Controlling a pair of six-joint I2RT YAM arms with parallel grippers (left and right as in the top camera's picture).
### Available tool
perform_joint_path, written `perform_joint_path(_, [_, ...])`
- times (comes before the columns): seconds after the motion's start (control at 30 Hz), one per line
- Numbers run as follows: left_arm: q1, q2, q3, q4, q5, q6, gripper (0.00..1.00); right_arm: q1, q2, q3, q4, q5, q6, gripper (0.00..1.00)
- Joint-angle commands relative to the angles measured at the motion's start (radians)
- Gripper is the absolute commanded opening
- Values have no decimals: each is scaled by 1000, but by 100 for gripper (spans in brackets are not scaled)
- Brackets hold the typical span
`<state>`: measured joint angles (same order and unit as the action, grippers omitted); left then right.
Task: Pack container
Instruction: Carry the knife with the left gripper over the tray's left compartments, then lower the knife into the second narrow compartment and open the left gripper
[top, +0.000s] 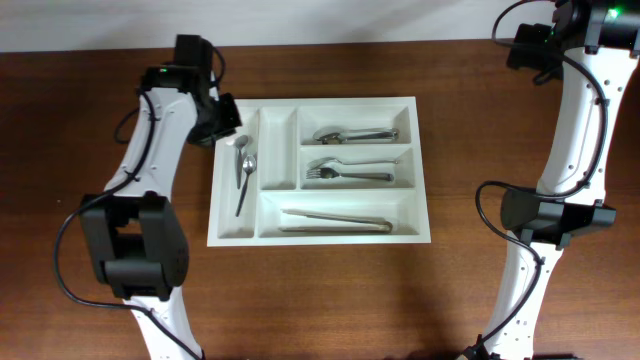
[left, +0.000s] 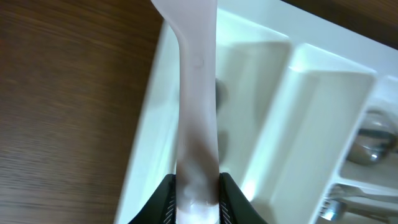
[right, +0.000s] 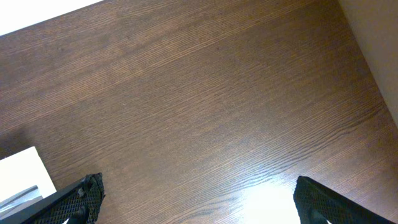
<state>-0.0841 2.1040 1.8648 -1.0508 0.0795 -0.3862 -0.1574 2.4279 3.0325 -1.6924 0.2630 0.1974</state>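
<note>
The white container (top: 425, 170) lies mid-table, and its rim (left: 146, 124) and compartments fill the right part of the left wrist view. My left gripper (top: 226, 122) hangs over the tray's far left corner. This gripper (left: 198, 183) is shut on a pale, blurred utensil handle (left: 198, 93) that points away over the leftmost narrow compartment. A spoon (top: 245, 175) lies in that compartment. Spoons (top: 350, 134), forks (top: 345, 173) and a long utensil (top: 335, 220) fill the three wide compartments. My right gripper (right: 198, 199) stands open over bare table, far from the tray, with nothing between its fingers.
The second narrow compartment (top: 279, 150) holds nothing. A corner of the tray (right: 22, 177) shows at the lower left of the right wrist view. The right arm (top: 560, 120) stands at the table's right side, the left arm (top: 140, 200) at the left.
</note>
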Motion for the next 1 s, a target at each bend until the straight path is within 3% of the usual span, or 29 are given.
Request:
perform_joint_path(0.0, [-43, -1, 22, 2, 11, -40, 2, -1, -41, 14, -3, -2, -6, 99])
perform_joint_path(0.17, [-124, -1, 22, 2, 10, -38, 2, -1, -41, 14, -3, -2, -6, 99])
perform_joint_path(0.3, [-182, -1, 22, 1, 2, 39, 2, -1, -41, 14, -3, -2, -6, 99])
perform_joint_path(0.43, [-225, -1, 21, -34, -90, 52, 2, -1, -41, 14, -3, -2, -6, 99])
perform_joint_path(0.97, [-236, 7, -18, -94, -121, 47, 2, -1, -41, 14, -3, -2, -6, 99])
